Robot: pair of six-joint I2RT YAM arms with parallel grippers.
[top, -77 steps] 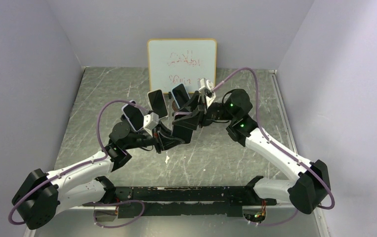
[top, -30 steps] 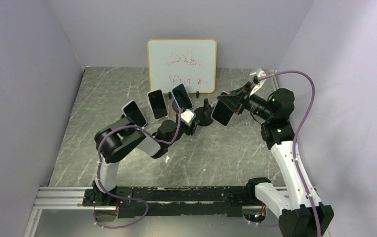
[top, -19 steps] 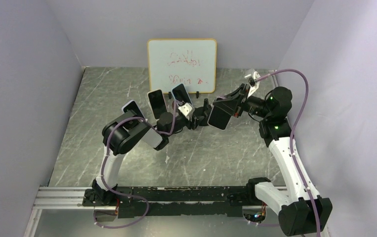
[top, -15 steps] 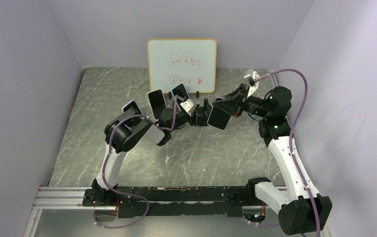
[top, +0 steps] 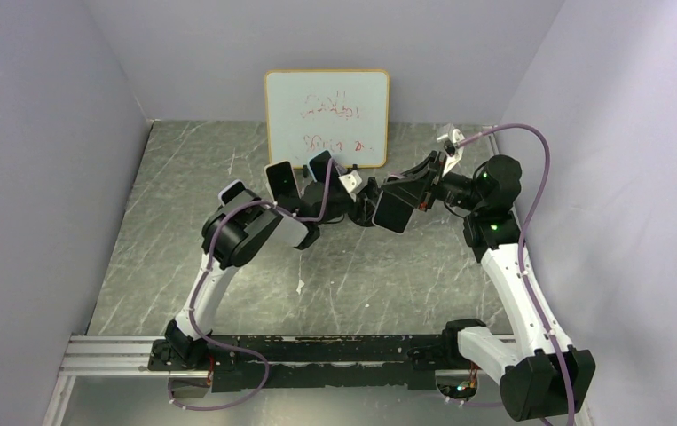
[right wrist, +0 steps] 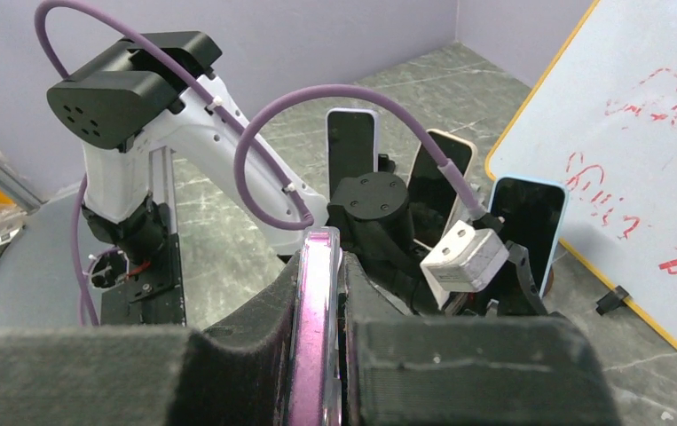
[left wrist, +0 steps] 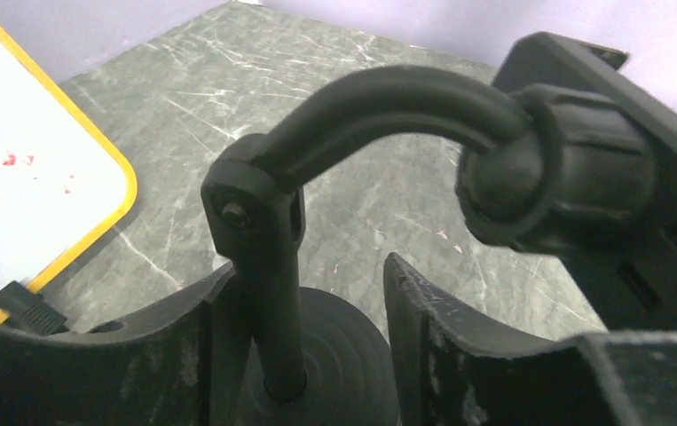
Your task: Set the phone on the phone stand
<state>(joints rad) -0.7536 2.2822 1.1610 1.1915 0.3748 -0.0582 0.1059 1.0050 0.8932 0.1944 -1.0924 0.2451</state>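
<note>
Left end effector (left wrist: 303, 311), spread, has just moved astride the phone stand (left wrist: 379, 98) stem, likely steadying it for the phone (right wrist: 315, 266) pinched by the right end effector (right wrist: 321, 333).

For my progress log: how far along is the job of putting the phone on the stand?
Done: the phone is clamped in the right gripper. In hand: the open left gripper straddles the stand post, with the phone not yet in the cradle. Left: seating it, not visibly done yet, and releasing.
</note>
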